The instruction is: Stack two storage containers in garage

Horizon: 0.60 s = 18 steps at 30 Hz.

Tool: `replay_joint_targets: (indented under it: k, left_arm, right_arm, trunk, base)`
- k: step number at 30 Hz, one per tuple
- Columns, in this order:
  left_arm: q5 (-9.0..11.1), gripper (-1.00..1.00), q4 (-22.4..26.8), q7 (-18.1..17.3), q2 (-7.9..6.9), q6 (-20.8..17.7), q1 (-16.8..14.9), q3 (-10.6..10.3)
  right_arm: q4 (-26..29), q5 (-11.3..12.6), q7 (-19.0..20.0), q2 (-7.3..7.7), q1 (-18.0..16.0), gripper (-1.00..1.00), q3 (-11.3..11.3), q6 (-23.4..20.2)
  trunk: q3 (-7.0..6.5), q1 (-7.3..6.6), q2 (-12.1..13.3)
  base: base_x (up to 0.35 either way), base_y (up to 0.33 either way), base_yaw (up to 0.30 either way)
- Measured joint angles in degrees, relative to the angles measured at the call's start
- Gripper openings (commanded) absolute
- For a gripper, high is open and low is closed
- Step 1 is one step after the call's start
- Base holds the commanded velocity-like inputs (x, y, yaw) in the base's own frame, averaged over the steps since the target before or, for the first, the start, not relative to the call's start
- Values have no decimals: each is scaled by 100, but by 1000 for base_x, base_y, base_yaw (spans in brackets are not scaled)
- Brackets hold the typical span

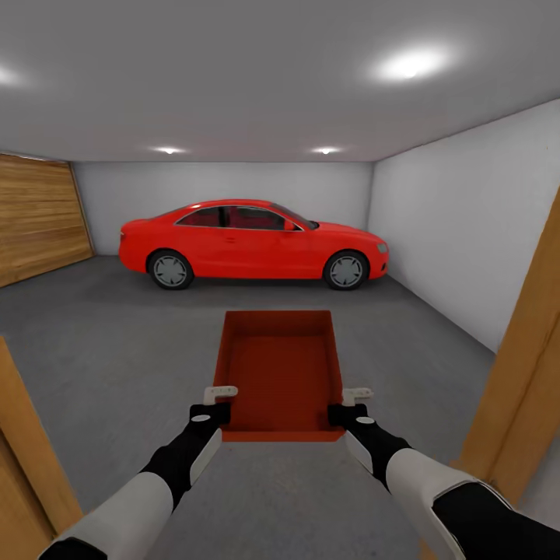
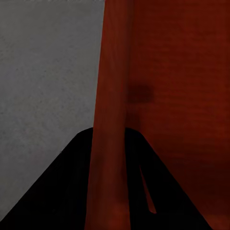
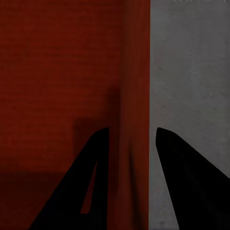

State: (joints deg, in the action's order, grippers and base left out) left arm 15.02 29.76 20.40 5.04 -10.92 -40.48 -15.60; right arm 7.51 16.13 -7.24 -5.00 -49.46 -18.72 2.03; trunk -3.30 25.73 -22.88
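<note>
I hold one red-orange storage container (image 1: 281, 373) in front of me, open side up and empty, above the dark grey garage floor (image 1: 117, 342). My left gripper (image 1: 220, 404) is shut on its left wall near the near corner. My right gripper (image 1: 348, 406) is open around its right wall. In the left wrist view the container wall (image 2: 112, 120) runs between the dark fingers (image 2: 62, 191). The right wrist view shows that side's wall (image 3: 134, 120) between its open fingers (image 3: 184, 182). The garage lies ahead, with grey-white walls and a wooden plank door (image 1: 35, 218) at the left.
A red car (image 1: 253, 243) is parked across the back of the garage. Wooden door frame posts stand close at my left (image 1: 27, 459) and right (image 1: 521, 373). The white right wall (image 1: 459, 225) runs back to the far wall.
</note>
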Motion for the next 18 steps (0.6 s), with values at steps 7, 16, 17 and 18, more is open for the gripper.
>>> replay_joint_targets:
  k: [7, 16, 17, 18]
  left_arm:
    - [1, -100, 0, 1, 0, 0, 0, -4]
    - [-653, -100, -23, -240, 120, 19, 1, 617]
    - [-652, -100, -25, -240, 121, 19, 1, 618]
    - [-654, -100, -27, -240, 121, 19, 1, 619]
  right_arm:
    - [-1, 1, 0, 0, 0, -100, -1, 1]
    - [56, -50, -1, -5, -1, -100, 64, 6]
    - [56, -50, -1, -5, -1, -100, 63, 5]
    - [54, -50, -1, -5, -1, -100, 63, 5]
  trunk:
    - [0, 0, 0]
    - [0, 0, 0]
    - [0, 0, 0]
    - [0, 0, 0]
  base:
    - [319, 0, 0]
    - [321, 0, 0]
    - [321, 0, 0]
    - [321, 0, 0]
